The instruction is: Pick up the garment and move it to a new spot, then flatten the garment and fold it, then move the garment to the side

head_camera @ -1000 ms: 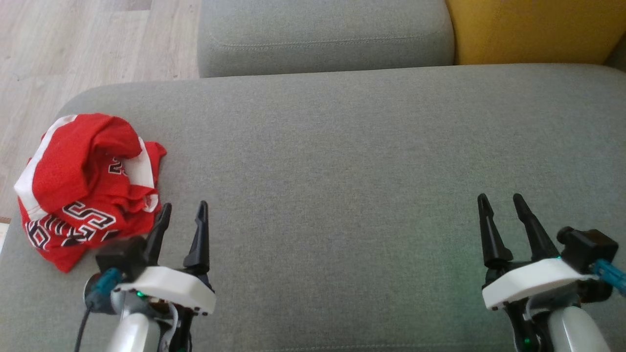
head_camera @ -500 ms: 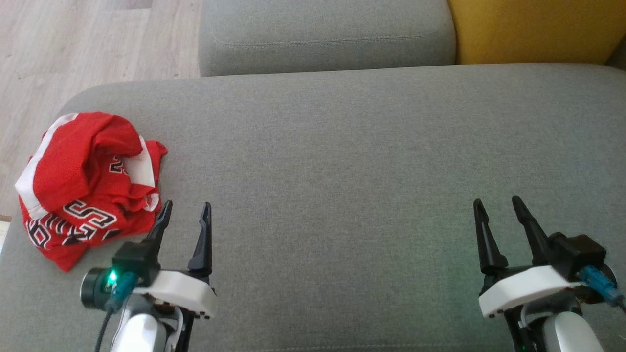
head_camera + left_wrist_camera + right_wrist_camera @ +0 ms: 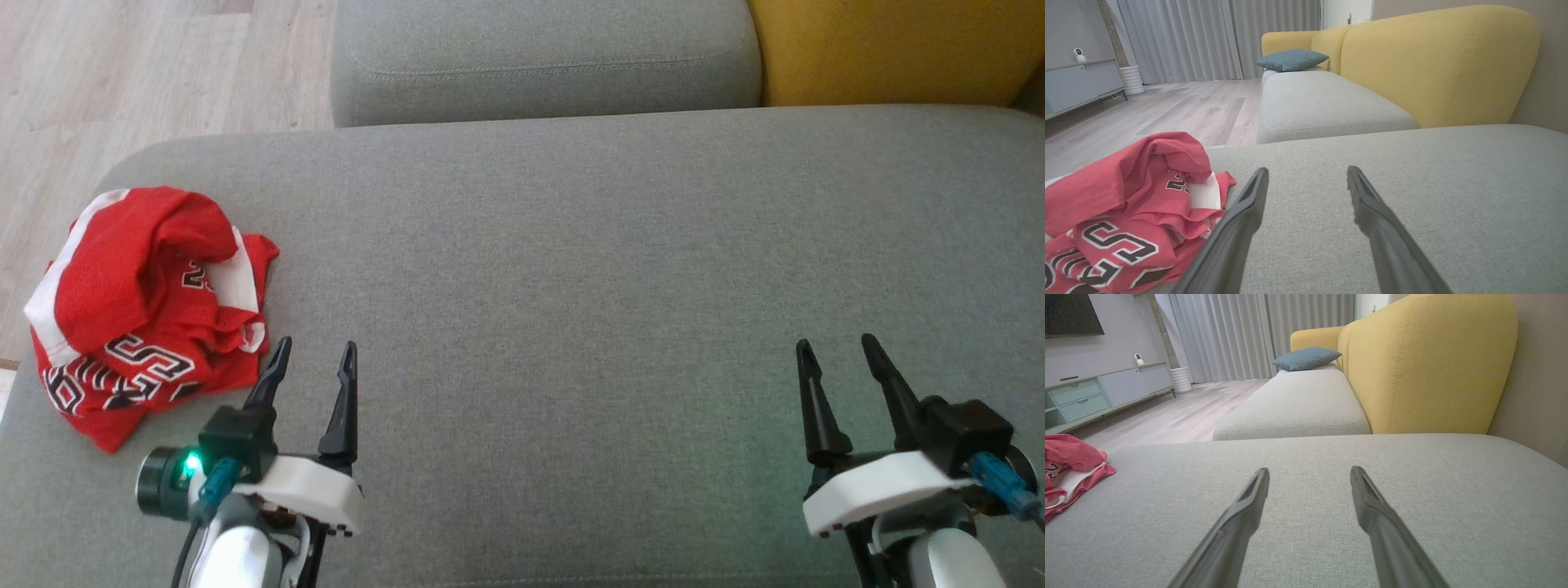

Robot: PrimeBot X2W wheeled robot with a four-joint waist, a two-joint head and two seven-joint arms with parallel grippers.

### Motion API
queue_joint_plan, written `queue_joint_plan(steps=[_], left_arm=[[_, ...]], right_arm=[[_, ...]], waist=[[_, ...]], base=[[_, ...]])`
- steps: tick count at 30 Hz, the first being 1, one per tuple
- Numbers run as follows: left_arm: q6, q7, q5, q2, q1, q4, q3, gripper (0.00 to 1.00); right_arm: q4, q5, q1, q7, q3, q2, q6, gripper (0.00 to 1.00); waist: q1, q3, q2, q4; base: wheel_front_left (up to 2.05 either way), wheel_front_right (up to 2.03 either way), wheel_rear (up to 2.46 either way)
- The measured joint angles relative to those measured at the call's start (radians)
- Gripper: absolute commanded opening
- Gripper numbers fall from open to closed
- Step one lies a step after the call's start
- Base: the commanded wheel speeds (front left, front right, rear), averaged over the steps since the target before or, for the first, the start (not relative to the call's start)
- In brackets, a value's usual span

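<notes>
Red mesh garment [image 3: 139,310] lies crumpled at the left edge of the grey seat cushion [image 3: 571,269], near the wooden floor [image 3: 122,73]. Just beside it, the left gripper [image 3: 317,347] hovers with fingers spread. The right gripper [image 3: 837,343], likewise spread and empty, sits well apart. A shallow pinch might snag one layer or nudge the heap off the edge.

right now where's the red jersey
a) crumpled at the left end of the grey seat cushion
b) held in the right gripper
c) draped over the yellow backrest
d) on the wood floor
a: the red jersey lies in a crumpled heap on the grey seat cushion near its left end, just to the left of the open left gripper.
</notes>
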Motion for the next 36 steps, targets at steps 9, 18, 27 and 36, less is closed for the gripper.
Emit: queue_joint_plan(steps=[9, 18, 27, 36], left_arm=[[0.001, 0.0, -0.001, 0.0, 0.0, 0.006, -0.001, 1.0], [0.009, 0.0, -0.001, 0.0, -0.001, 0.012, -0.005, 1.0], [0.019, 0.0, -0.012, 0.005, -0.004, 0.009, 0.015, 1.0], [0.036, 0.0, -0.017, 0.016, -0.001, -0.007, 0.048, 1.0]], right_arm=[[0.0, 0.006, 0.0, 0.0, -0.006, 0.001, 0.0, 1.0], [-0.026, 0.009, 0.0, 0.0, 0.002, 0.001, 0.0, 1.0], [-0.072, 0.009, 0.0, 0.018, 0.052, 0.001, 0.0, 1.0], [-0.102, 0.01, -0.001, 0.035, 0.092, 0.002, 0.0, 1.0]], waist=[[0.0, 0.003, 0.0, 0.005], [0.0, 0.003, 0.0, 0.056], [0.0, 0.006, 0.0, 0.187], [0.0, 0.01, 0.0, 0.331]], base=[[0.0, 0.0, 0.0], [0.0, 0.0, 0.0], [0.0, 0.0, 0.0], [0.0, 0.0, 0.0]])
